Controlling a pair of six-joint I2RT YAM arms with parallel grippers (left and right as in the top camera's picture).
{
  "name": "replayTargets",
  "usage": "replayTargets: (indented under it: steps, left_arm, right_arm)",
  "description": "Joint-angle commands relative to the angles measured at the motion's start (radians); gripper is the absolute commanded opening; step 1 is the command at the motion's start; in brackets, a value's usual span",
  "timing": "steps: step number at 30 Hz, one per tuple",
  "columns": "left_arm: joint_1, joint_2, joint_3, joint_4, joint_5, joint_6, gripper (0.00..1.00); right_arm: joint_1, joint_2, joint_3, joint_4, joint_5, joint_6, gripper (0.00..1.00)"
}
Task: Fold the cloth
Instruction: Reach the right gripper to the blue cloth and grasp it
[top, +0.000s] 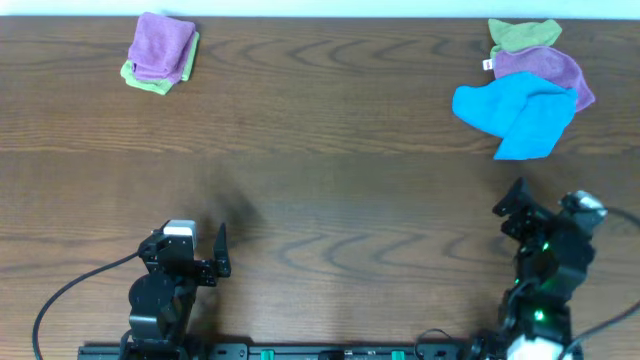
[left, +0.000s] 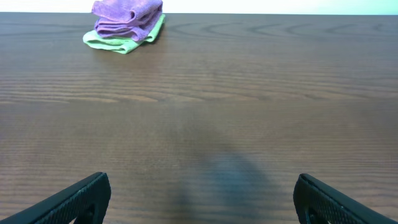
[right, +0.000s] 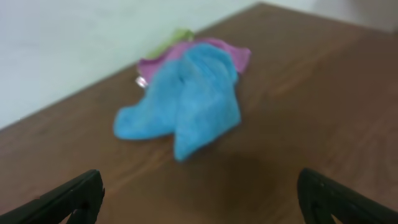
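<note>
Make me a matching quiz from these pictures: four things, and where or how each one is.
Things:
1. blue cloth
2. folded purple cloth
3. left claw
4. right claw

Places or states:
a. open, facing the blue cloth
b. far left, on a green cloth
c. far right, crumpled
d. open, bare table ahead

Pairs: 1-c, 2-b, 3-d, 4-a

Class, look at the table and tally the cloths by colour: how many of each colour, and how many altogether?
Purple: 2, the folded purple cloth and the loose purple cloth
Green: 2, the folded green cloth and the loose green cloth
Blue: 1, the blue cloth
Total: 5
</note>
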Motion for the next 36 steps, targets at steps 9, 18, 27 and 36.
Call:
replayTargets:
  steps: [9, 18, 27, 36]
  left_arm:
    - [-0.004, -0.006, -0.02, -0.003, 0.003, 0.006, 0.95]
    - [-0.004, -0.006, -0.02, -0.003, 0.003, 0.006, 0.95]
    - [-0.004, -0.006, -0.02, -0.003, 0.003, 0.006, 0.95]
    - [-0.004, -0.006, -0.02, -0.003, 0.003, 0.006, 0.95]
  right_arm:
    - [-0.119, 0.459, 0.314, -0.009, -0.19, 0.019, 0.99]
    - [-0.119, 0.531, 0.353, 0.031, -0.369, 0.071, 0.99]
    - [-0.15, 0.713, 0.452, 0.031, -0.379, 0.06, 0.99]
    - [-0.158, 0.998, 0.726, -0.076, -0.378, 0.018, 0.99]
